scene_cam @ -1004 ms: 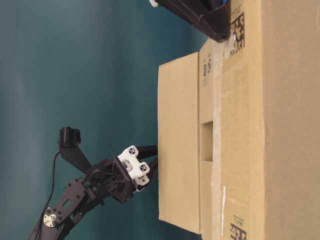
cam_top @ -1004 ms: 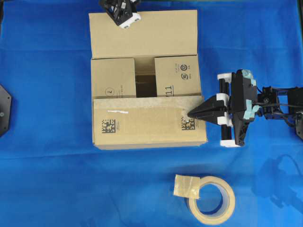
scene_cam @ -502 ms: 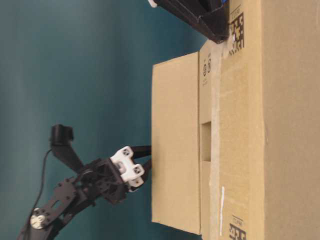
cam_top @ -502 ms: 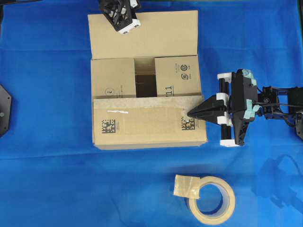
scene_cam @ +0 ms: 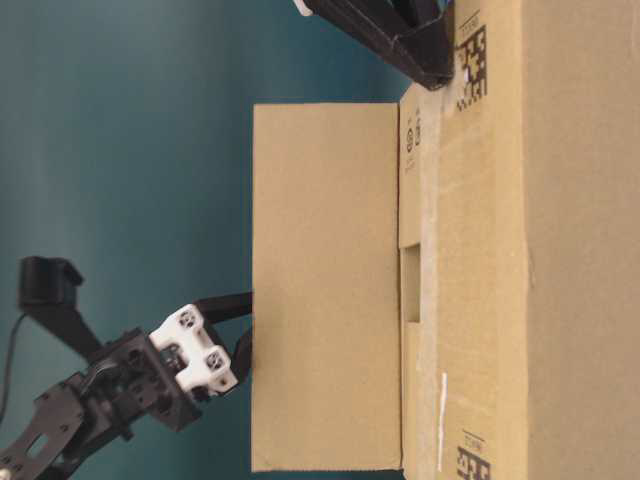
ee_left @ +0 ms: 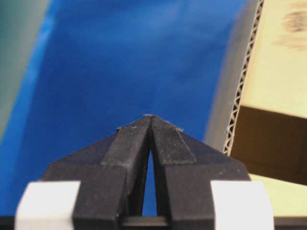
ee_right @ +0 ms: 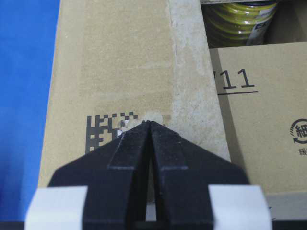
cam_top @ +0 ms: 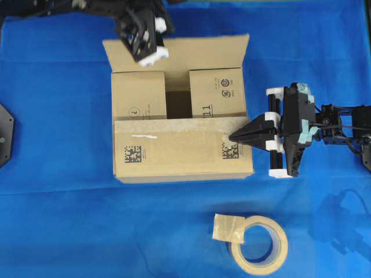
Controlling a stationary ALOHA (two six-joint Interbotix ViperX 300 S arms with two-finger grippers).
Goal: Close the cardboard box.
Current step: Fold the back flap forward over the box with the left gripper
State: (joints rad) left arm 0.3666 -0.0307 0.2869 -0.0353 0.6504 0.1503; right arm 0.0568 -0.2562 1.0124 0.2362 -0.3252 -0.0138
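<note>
cardboard box sitting on the blue cloth toward its far middle, three flaps down. near long flap folded flat, both short flaps lying inward with a dark gap between them. far long flap raised, close to upright in the table-level view.

left gripper behind that raised flap slightly left of its middle, jaws pinched to a sliver, nothing between them; fingertips at the flap's outer face, contact likely but not certain. right gripper pressed tip-down on the near flap beside its right-hand data-matrix label, jaws shut and empty, serving as a hold-down.

step in hand, by judgement: pushing the far flap over onto the short flaps.

risks from here:
- pushing near one corner only could twist the flap so it comes down skewed.
- tips sliding off the top edge would let the flap spring back.
- lifting the right tip too soon could let the near flap rise and block the far one.
- too hard a shove could slide the whole box toward the tape roll near the cloth's front edge.
</note>
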